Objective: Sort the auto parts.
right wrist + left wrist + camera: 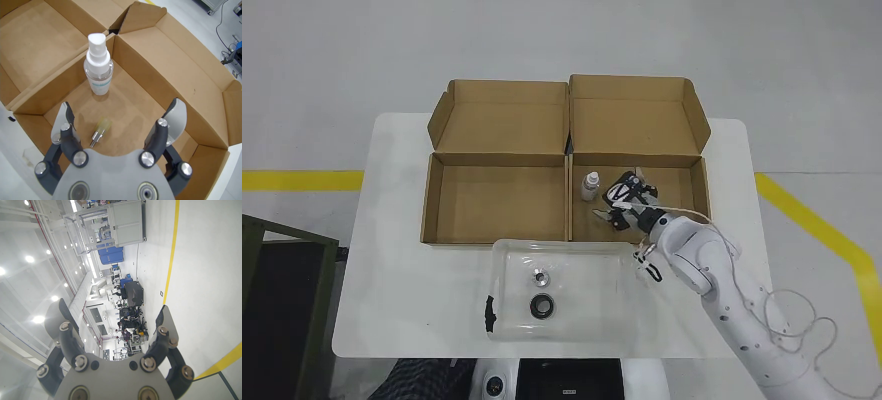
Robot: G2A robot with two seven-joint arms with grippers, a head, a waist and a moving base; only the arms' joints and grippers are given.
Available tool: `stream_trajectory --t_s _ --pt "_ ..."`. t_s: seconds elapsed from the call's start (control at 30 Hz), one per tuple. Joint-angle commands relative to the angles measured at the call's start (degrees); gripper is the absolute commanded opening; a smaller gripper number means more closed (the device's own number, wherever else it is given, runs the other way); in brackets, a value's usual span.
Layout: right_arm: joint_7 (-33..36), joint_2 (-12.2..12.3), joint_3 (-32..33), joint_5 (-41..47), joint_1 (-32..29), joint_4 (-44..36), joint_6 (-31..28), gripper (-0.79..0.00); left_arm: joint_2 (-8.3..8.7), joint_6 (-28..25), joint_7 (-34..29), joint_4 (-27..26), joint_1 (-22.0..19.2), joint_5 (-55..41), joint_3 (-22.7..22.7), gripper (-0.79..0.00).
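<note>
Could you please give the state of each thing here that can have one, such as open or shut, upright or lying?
Spray bottle: upright.
Capped bolt: lying on its side.
Right box: lid open, holds the spray bottle and the capped bolt.
Left box: lid open.
Clear tray: holds a silver part and a black ring.
Right gripper: open, holding nothing.
Left gripper: open, holding nothing.

Two boxes side by side on table (392, 250) — left box (492, 205), right box (682, 192). Tray (612, 325) before them, nut (539, 277) behind ring (541, 306) inside. Right box: bottle (590, 185) upright by left wall, stud (101, 130) lying near — right gripper (121, 103) above.
</note>
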Motion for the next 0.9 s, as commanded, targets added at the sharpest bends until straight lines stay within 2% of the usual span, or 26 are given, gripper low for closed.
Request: stream_trajectory --t_s 0.0,0.47,0.87 --pt "-0.46 0.16 0.96 -0.02 -1.02 -1.89 -0.27 0.000 0.00 0.00 0.00 0.00 0.00 0.00 0.00 0.000" --pt "-3.44 1.99 6.97 -2.13 -13.67 -18.54 -8.37 0.000 0.00 0.00 0.00 0.00 0.00 0.00 0.00 0.000" --pt "-6.49 2.59 5.14 -7.28 -19.84 -23.36 -13.07 0.000 0.00 0.00 0.00 0.00 0.00 0.00 0.00 0.000"
